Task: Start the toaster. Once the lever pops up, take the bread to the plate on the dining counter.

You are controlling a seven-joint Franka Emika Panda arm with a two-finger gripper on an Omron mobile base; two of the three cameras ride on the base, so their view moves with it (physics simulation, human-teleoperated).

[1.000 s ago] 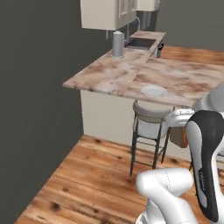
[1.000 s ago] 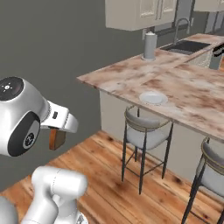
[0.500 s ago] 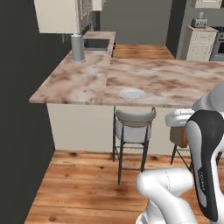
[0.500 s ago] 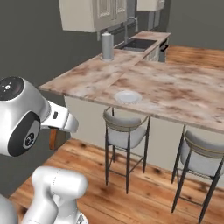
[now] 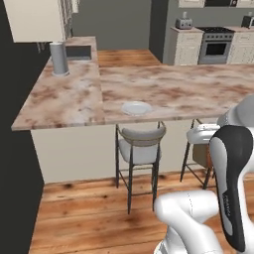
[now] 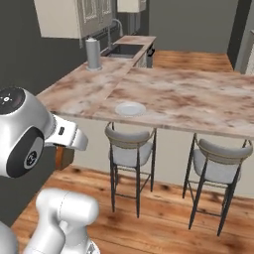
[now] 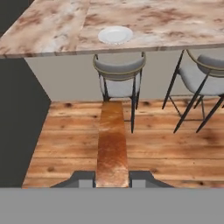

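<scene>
Gripper point(image 7: 112, 177) fingers clamp my toasted bread slice point(image 7: 112, 140) by its near edge, high over the floor; light, stiff, crumbly, so I'd keep the pinch gentle toward the plate point(image 7: 115, 34) on the dining counter point(image 7: 175, 22)

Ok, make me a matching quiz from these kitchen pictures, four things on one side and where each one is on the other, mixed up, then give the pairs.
Things:
1. bread
2. plate
3. grey canister
4. stool

Places:
A. tucked under the dining counter edge, below the plate
B. between the fingers of the gripper
C. near the sink, at the counter's far end
D. flat on the counter near its front edge

Pairs: 1-B, 2-D, 3-C, 4-A
</scene>
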